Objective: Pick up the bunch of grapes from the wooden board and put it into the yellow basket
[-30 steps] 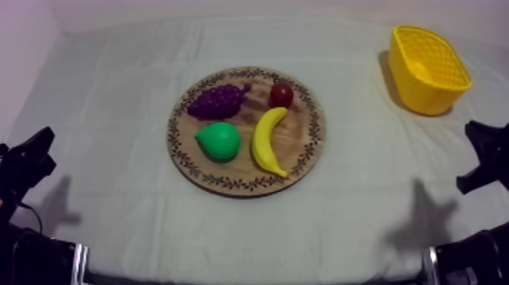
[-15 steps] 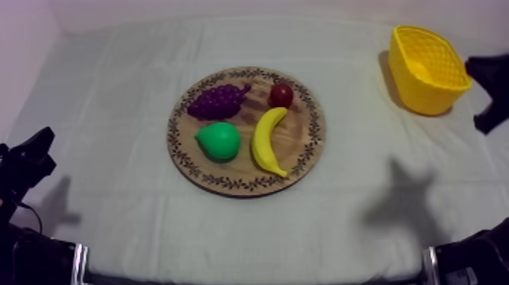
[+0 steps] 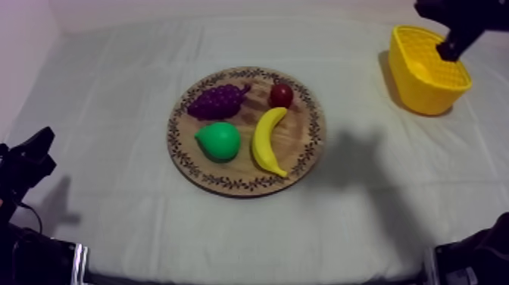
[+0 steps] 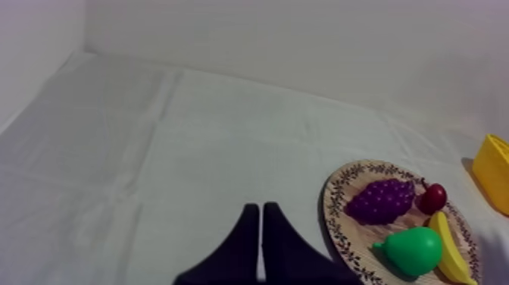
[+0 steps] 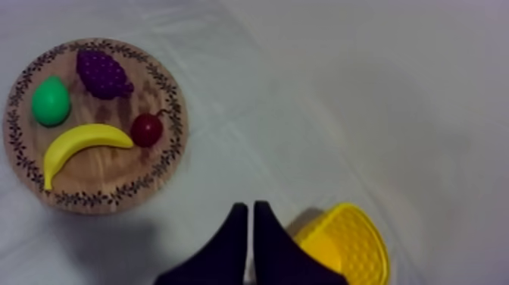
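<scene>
My right hand [image 3: 448, 50] hangs over the basket [image 3: 424, 97] at the table's [image 3: 113, 91] far right, fingers closed together on nothing. My left hand [image 4: 260, 206] rests low at its own side, likewise closed and empty. A grey-white cloth [image 3: 356, 227] covers the table. The grapes [image 3: 218, 99] lie on the board [image 3: 246, 186] beside the pear [image 3: 219, 141], small red fruit [image 3: 281, 95] and banana [image 3: 266, 140], well apart from both hands.

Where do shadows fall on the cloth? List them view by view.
Top view: a broad soft shadow on the cloth right of the board, a smaller one beside the left gripper. Right wrist view: a faint shadow beside the board's rim near the banana. Left wrist view: the basket shades the cloth on its board side.
</scene>
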Controlling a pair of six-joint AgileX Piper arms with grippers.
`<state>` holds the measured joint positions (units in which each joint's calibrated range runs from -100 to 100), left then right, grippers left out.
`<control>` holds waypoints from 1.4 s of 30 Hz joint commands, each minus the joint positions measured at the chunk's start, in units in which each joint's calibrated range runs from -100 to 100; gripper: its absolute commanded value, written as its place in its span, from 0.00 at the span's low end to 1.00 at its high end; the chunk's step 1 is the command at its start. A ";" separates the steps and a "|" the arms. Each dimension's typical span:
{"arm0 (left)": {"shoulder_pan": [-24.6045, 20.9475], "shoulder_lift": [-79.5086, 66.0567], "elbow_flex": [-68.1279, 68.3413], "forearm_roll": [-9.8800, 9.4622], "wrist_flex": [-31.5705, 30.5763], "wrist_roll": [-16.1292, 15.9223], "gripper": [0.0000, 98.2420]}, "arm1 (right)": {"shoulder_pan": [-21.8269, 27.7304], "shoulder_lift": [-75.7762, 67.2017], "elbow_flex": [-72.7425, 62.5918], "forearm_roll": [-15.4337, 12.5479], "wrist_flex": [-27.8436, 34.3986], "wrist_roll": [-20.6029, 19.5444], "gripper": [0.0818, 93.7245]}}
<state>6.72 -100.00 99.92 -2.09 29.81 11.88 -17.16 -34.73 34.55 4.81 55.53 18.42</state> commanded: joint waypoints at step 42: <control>-0.03 0.00 -0.03 0.02 0.02 0.01 0.00 | -8.88 63.27 -70.29 -3.78 37.60 9.68 0.00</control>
<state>6.72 -100.00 99.92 -2.09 29.81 11.88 -25.96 25.20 -32.38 1.21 92.10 27.95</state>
